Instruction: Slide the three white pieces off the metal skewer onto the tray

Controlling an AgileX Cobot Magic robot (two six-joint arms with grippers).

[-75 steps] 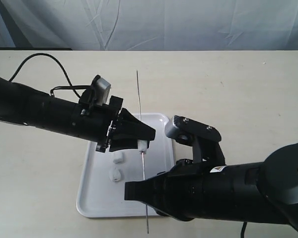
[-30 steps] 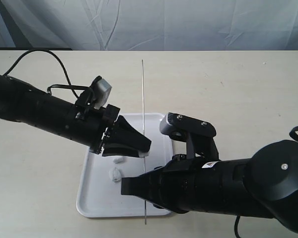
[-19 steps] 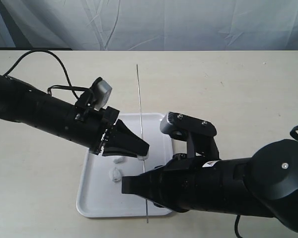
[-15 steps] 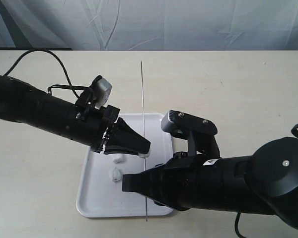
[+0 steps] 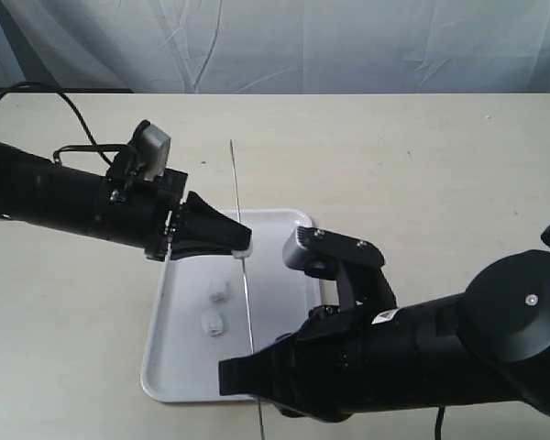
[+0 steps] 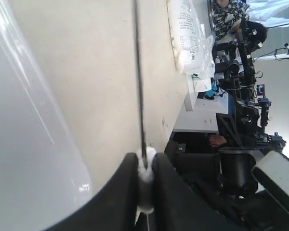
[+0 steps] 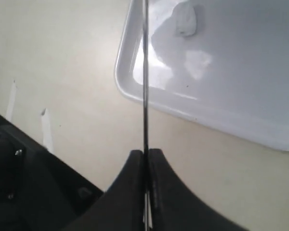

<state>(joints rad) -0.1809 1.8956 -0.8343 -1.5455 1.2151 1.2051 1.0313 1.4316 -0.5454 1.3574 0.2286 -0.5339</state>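
The table (image 5: 440,156) fills the exterior view, with a pale cloth backdrop behind it. The right arm (image 5: 422,357) is the biggest thing on it, cut off by the right edge. It covers the tray's near right corner. The left arm (image 5: 64,192) comes in from the left edge, which cuts off its rear part.

The tray (image 5: 188,367) lies flat between them, and its rim shows along the left and far sides. The metal skewer (image 5: 238,211) runs lengthwise above the tray, with its far end out over bare table. A lower stretch is hidden behind the right gripper (image 5: 234,376), and its near tip meets the bottom edge.

In the right wrist view that gripper (image 7: 145,156) has its fingers pressed together on the rod (image 7: 145,72). The tray (image 7: 221,72) lies beyond.

The left gripper (image 5: 243,249) pinches the third piece (image 5: 244,250), of which only a white sliver shows there. In the left wrist view the fingers (image 6: 127,192) squeeze the piece (image 6: 145,187) with the skewer (image 6: 138,86) running into it. How far it is threaded cannot be made out.

Two loose pieces rest on the tray floor left of the skewer and apart from each other, the farther piece (image 5: 218,291) and the nearer piece (image 5: 211,322). The right wrist view shows only one of them (image 7: 185,21), and which one is unclear.
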